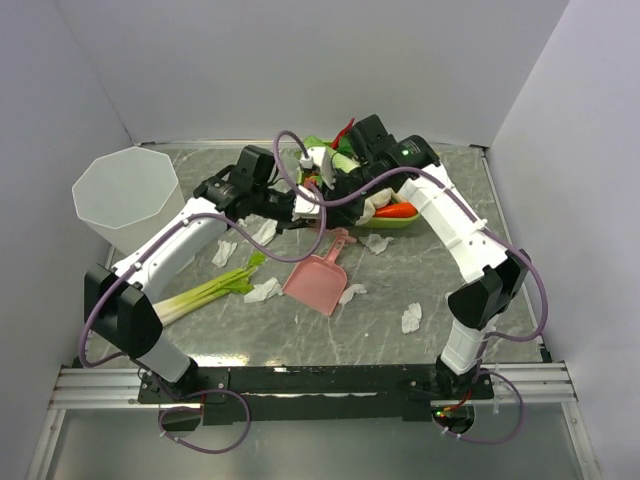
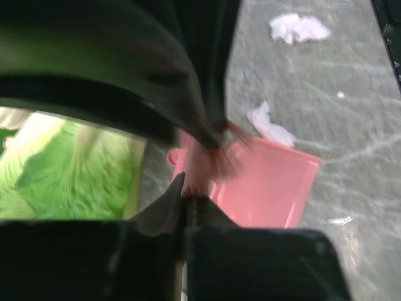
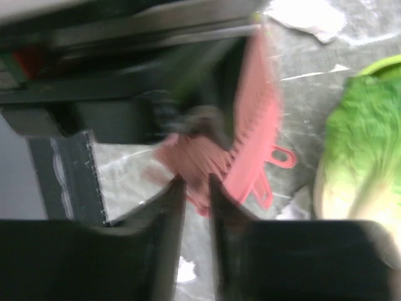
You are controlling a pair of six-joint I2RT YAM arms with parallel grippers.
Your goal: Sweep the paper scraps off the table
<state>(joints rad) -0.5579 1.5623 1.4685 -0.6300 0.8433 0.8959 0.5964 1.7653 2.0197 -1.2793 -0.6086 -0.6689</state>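
Both arms meet over the back middle of the table. My left gripper is shut on a pink brush, whose blurred bristles hang just beyond my right gripper. The right gripper is open, its jaws a narrow gap apart with nothing between them. The pink dustpan lies flat below the two grippers, and it also shows in the left wrist view as the dustpan. Several white paper scraps lie around it: one scrap at its left, one scrap at its right and one scrap farther right.
A white bin stands at the back left. A leek lies on the left of the table. A green tray of vegetables sits at the back, with a cabbage in it. White walls enclose three sides.
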